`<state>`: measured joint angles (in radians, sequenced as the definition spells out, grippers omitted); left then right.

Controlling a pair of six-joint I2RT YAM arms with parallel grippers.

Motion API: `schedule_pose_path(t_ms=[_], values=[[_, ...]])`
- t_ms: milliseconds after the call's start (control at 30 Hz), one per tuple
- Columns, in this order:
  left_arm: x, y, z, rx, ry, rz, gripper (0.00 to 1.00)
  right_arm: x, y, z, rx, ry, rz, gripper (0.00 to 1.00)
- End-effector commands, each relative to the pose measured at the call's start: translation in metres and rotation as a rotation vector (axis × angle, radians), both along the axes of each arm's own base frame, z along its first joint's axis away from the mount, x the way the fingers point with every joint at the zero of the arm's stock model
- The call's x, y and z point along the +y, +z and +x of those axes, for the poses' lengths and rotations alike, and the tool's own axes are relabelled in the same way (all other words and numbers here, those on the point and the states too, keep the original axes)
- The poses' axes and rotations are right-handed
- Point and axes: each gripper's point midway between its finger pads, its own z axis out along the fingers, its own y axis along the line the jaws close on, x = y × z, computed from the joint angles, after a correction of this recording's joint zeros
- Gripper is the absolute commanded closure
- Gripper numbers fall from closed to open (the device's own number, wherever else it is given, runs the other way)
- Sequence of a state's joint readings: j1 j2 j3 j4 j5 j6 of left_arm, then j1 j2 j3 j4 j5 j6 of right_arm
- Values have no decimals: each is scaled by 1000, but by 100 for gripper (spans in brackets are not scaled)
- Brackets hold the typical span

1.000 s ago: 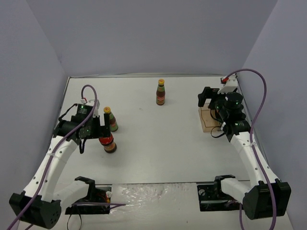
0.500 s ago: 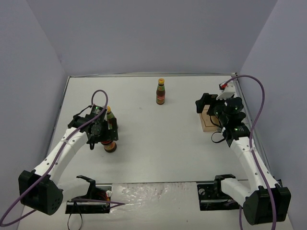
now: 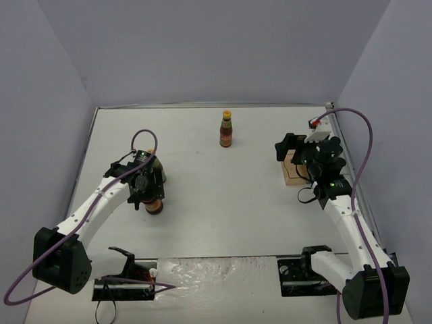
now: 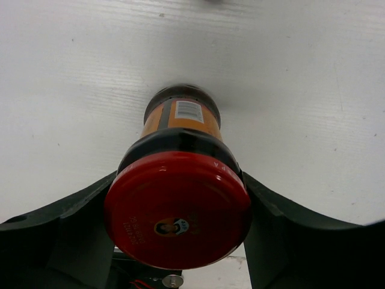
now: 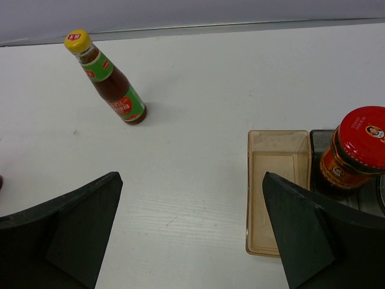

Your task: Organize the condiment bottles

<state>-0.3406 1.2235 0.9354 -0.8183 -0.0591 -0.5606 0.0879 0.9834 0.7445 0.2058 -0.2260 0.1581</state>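
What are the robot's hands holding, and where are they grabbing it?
The left gripper grips the red-lidded jar by its sides, just under the lid. The right gripper is open, holding nothing.

White surface [image 3: 223,202]. Upright on it: yellow-capped bottle [image 3: 226,129], upper centre; second yellow-capped bottle [image 3: 160,178], mostly hidden, centre left, just beside red-lidded jar [image 4: 180,180]. Clear brownish tray [image 5: 278,192] at right.

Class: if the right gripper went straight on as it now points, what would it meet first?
Probably the back wall, above the table; the right gripper lines up with neither the yellow-capped sauce bottle nor the clear tray, though depth is unclear.
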Motion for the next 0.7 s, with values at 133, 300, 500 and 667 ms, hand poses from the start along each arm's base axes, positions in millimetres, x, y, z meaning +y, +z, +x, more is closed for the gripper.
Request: schedule_pose_path(t_ms=[133, 300, 500, 667], values=[[-28, 29, 11, -102, -24, -61, 99, 6, 35, 1, -120, 18, 25, 0], [-85, 52, 13, -145, -155, -116, 100, 8, 43, -1, -127, 31, 32, 0], [-149, 86, 55, -217, -296, -123, 100, 10, 49, -10, -132, 44, 47, 0], [-198, 90, 100, -237, -387, -128, 100, 12, 48, -21, -127, 47, 56, 0]])
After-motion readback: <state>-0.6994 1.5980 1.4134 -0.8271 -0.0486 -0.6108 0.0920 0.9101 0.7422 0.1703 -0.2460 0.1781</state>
